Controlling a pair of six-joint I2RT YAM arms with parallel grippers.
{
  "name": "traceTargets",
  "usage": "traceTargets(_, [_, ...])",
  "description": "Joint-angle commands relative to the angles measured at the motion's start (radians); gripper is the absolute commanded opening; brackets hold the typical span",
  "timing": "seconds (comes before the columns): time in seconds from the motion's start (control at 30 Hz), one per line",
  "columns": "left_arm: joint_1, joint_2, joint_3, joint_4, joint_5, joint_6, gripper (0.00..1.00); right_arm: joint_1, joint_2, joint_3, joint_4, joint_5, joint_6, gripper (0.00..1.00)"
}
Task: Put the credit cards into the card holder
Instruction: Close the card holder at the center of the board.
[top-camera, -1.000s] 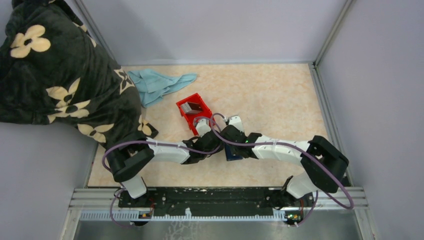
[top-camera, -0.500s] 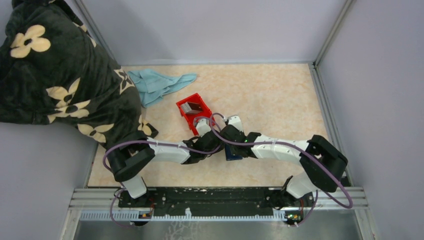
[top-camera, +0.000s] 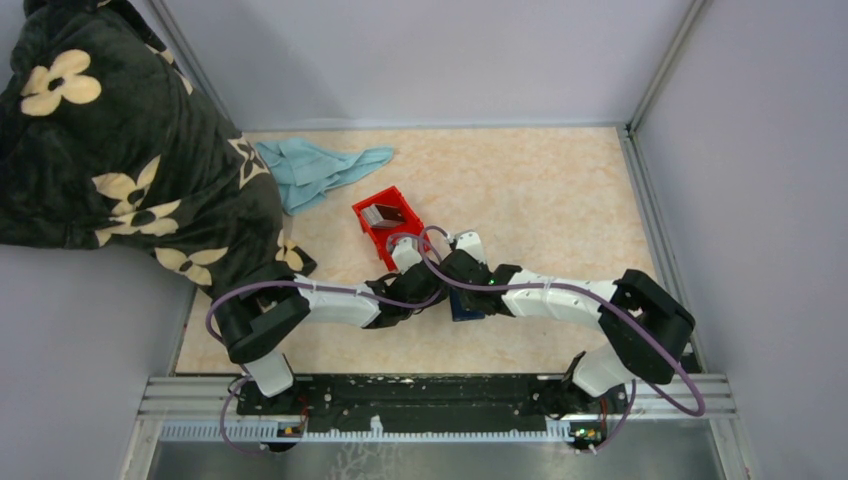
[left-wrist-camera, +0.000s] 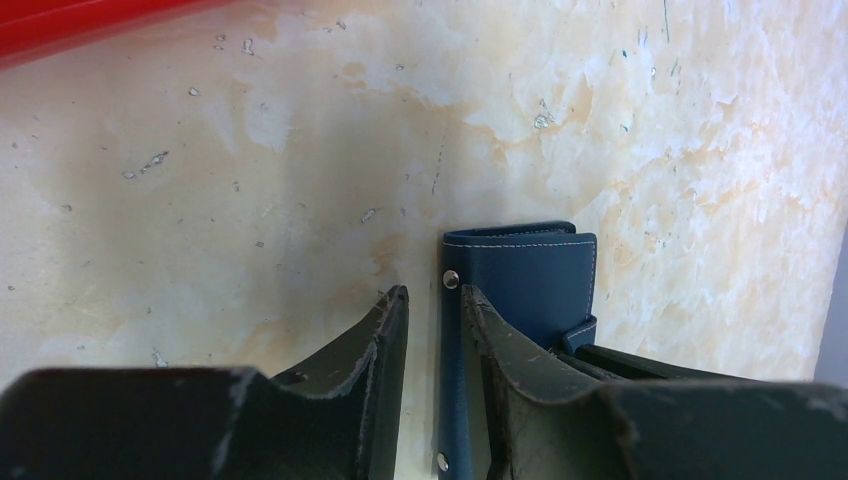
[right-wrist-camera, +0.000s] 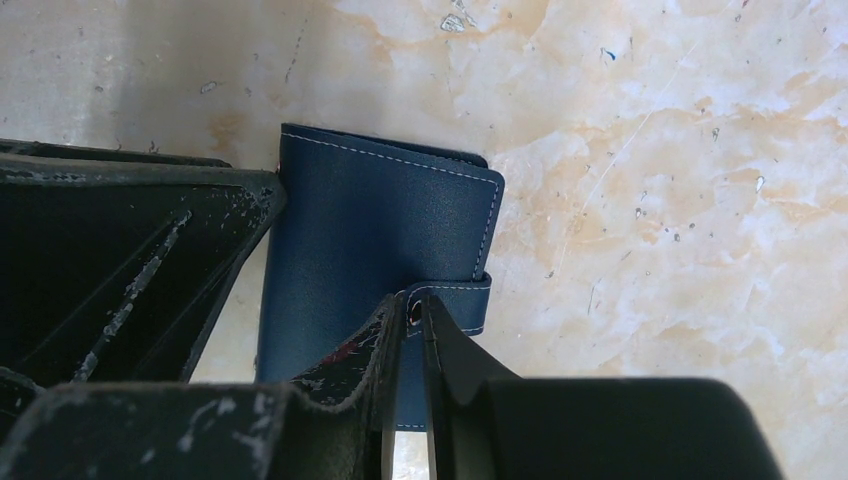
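Note:
The card holder, a closed navy wallet, lies flat on the marbled table; from above only a dark sliver of the card holder shows under the wrists. My right gripper is open by a narrow slit, with the end of the snap tab between its tips. My left gripper is open and straddles the card holder's studded edge. One finger rests on the leather, the other on bare table. The credit cards stand in the red bin.
The red bin's rim lies just beyond the left gripper. A dark floral blanket fills the left side, with a light blue cloth beside it. Grey walls and metal posts close in the table.
The right jaws have parted slightly around the snap tab. Both arms and the card holder stay where they were.

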Motion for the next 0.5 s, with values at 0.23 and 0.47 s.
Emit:
traceTargets(0.23, [0.005, 0.064, -0.045, -0.12, 0.038, 0.004, 0.34, 0.031, 0.005, 0.064, -0.006, 0.013, 0.02, 0.13])
traceTargets(0.47, [0.005, 0.068, -0.048, -0.116, 0.041, 0.002, 0.34, 0.035, 0.004, 0.067, -0.016, 0.017, 0.024, 0.14])
